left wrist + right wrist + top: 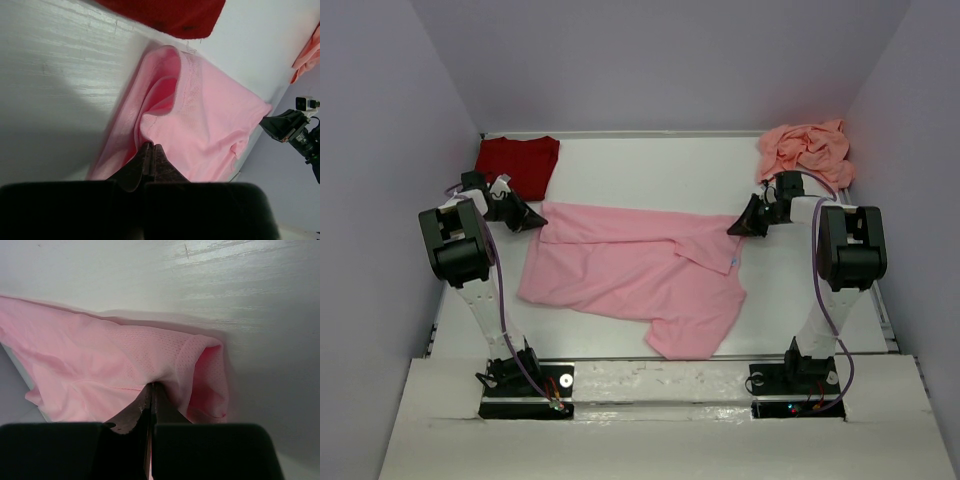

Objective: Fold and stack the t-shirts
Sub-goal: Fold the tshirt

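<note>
- The dark red tee [170, 15] is cut off by the left wrist view's top edge.
- The salmon-pink tee [307, 55] shows only a sliver at that view's right edge.
- The light pink tee [210, 115] has pinched folds that vanish behind the left hand [150, 160] and the right hand [151, 400].
- The neck label [735, 263] is too small to read from above.

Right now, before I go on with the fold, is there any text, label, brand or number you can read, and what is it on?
No readable text in any view.
One small white label on the light pink t-shirt: too small to read.
The dark red t-shirt and the salmon-pink t-shirt: no print visible.
</note>
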{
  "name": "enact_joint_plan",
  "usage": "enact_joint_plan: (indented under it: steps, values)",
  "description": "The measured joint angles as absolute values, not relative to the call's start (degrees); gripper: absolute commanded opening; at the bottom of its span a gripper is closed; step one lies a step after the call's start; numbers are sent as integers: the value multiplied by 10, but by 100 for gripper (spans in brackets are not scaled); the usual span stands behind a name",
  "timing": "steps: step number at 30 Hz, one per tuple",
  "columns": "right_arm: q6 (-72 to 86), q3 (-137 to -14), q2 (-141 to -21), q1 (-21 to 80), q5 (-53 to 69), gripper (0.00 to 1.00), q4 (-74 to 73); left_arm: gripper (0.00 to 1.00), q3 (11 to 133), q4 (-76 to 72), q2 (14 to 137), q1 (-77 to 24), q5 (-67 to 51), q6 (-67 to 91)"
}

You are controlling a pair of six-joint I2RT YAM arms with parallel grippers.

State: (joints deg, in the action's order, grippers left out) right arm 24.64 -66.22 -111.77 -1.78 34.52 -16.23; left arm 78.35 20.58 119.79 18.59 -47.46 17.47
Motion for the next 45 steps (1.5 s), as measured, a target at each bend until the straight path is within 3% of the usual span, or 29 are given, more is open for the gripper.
enact_joint_plan:
  steps: [25,45]
  values:
    - [247,-664,-1121,-18,350,0,-162,0,875,220,1199,207,-457,187]
    - [247,-664,-1121,-17,350,0,-162,0,950,213,1229,205,-513,199]
